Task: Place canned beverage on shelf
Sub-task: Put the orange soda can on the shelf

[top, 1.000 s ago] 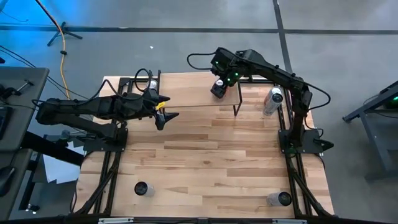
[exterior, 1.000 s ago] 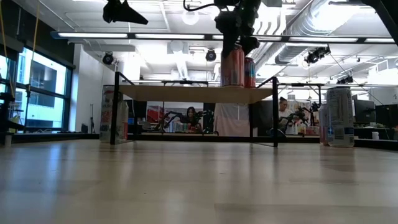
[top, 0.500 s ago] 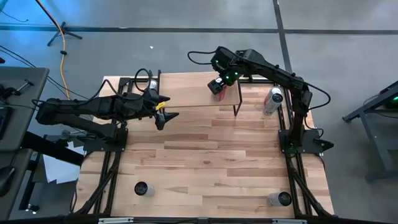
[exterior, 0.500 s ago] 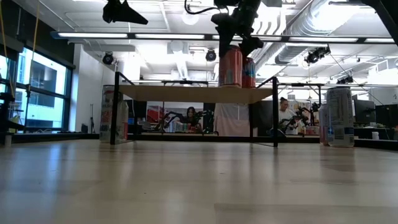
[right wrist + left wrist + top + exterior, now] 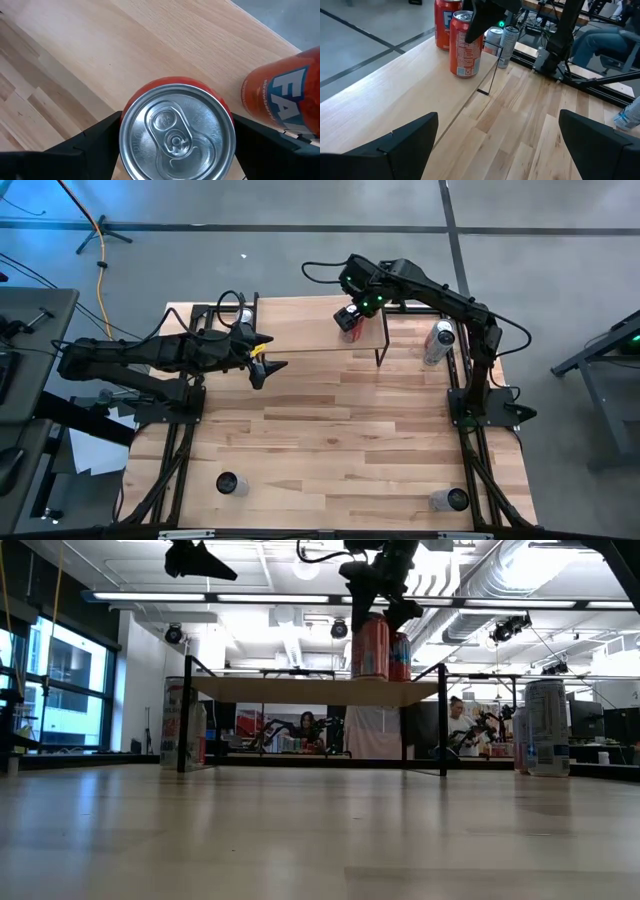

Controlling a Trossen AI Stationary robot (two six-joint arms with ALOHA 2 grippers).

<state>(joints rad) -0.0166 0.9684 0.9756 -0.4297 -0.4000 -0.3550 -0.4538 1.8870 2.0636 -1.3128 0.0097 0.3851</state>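
A red beverage can stands on the light wood shelf, near its right end. My right gripper is above it, its fingers down on either side of the can's top. A second red can stands just behind on the same shelf. My left gripper waits open above the table by the shelf's left part, holding nothing. My right gripper holds the red can by its upper wall, just under the top rim, pinched between the two fingers on opposite sides. The fingers come from above, slanting down. The can is upright, with its bottom on the shelf's top.
A silver can stands on the table right of the shelf, and another can at the shelf's far left leg. Two more cans stand near the table's front edge. Bare wood lies between.
My right gripper has rolled about its own pointing line while staying over the shelf, so the red can's side now shows beside it in the high view. The can's top has shifted slightly with it. The gap between the fingers looks the same.
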